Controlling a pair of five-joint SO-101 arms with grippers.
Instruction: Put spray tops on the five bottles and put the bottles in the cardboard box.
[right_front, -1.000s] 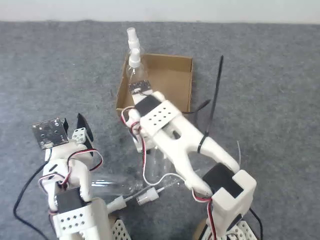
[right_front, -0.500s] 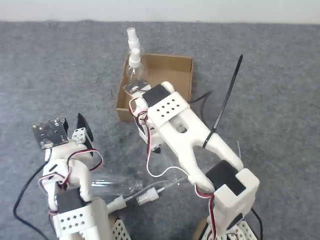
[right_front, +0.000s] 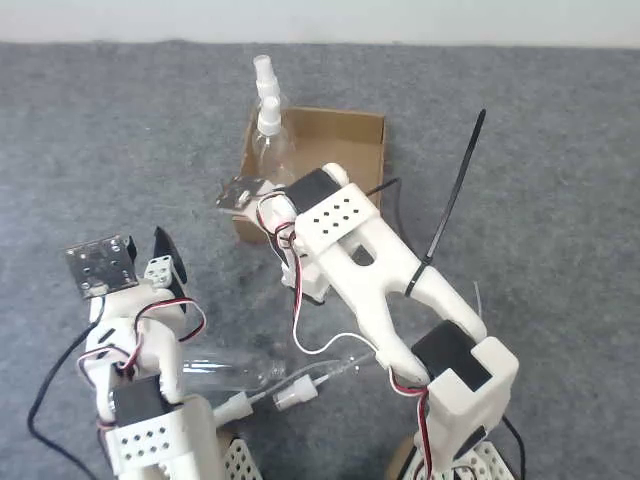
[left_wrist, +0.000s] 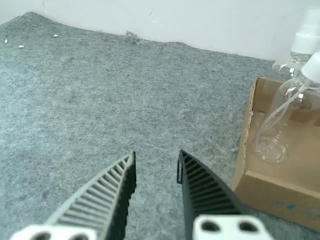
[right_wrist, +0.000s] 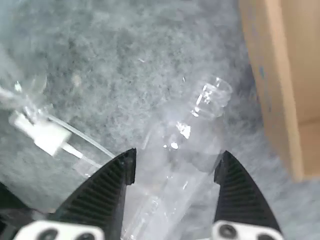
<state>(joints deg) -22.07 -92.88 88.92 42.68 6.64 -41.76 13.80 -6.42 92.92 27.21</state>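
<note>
Right tool (right_wrist: 177, 154), closed beside the cardboard box (right_front: 340, 165), is turning an uncapped bottle (right_wrist: 207, 97), judged next for fitting.

No text can be read; faint blue print (left_wrist: 289, 204) is seen on the cardboard box (left_wrist: 260, 186) wall, illegible.

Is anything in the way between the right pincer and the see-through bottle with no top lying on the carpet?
No, nothing visible is. The right pincer is closed on the bottle, which is between its fingers. The loose spray top lies off to one side, the cardboard box to the other.
</note>
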